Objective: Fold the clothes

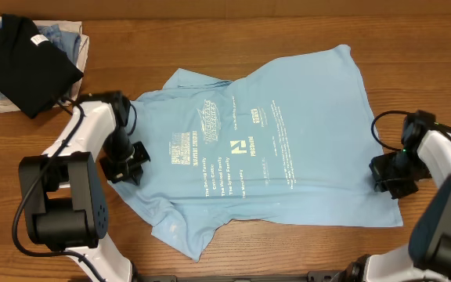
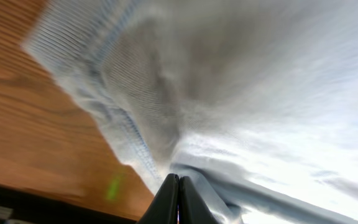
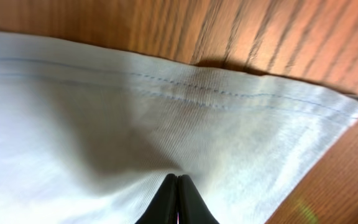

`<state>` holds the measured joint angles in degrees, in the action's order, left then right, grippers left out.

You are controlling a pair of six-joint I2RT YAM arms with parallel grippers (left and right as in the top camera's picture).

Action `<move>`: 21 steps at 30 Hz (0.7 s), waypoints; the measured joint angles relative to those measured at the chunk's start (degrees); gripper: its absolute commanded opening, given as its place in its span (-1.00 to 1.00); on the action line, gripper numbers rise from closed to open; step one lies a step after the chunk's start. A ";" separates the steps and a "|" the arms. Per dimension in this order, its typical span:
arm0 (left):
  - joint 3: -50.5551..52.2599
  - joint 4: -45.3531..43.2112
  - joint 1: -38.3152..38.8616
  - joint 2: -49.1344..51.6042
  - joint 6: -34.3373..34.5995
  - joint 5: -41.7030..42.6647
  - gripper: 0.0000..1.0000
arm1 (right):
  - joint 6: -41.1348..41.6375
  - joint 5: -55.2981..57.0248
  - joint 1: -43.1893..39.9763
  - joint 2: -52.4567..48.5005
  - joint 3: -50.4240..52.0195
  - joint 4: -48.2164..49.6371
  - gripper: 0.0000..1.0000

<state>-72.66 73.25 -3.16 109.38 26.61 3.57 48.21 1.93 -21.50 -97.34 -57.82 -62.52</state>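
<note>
— What else sits on the wooden table?

— A folded black shirt in the far left corner, lying on a stack of denim-blue and white folded garments (right beside the left arm).

— And the light sky-blue short-sleeved t-shirt?

— Spread over the middle of the table, white printed lettering facing up, one sleeve pointing at the near edge, wrinkled on its left side.

— The hands?

— The left hand is pinched tight on cloth at the shirt's left edge, fabric bunched around it beside a ribbed band. The right hand is closed on cloth just inside the stitched hem at the right edge.
</note>
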 measured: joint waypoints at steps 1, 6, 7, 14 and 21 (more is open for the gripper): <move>-1.16 0.68 0.00 0.00 0.00 -0.35 -0.91 | 0.02 0.02 -0.07 1.46 -0.11 -0.09 -0.92; -7.30 1.73 0.00 0.00 -0.15 -2.23 -0.73 | -2.71 -0.76 -0.22 6.97 -3.82 -0.04 -0.23; -8.83 1.68 0.00 0.00 -0.24 -2.40 -0.69 | -4.31 -1.88 -0.22 7.43 -4.94 0.35 0.08; -22.23 -3.17 0.57 0.00 -4.02 -0.07 1.00 | -16.15 -15.04 -0.20 7.93 -9.35 9.05 1.00; -27.80 -19.61 5.44 0.00 -6.19 8.44 1.00 | -19.74 -22.34 2.01 7.93 -9.35 14.34 1.00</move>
<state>-100.47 53.65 2.28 109.38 20.43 12.01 28.47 -20.40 -19.49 -89.41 -67.18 -48.18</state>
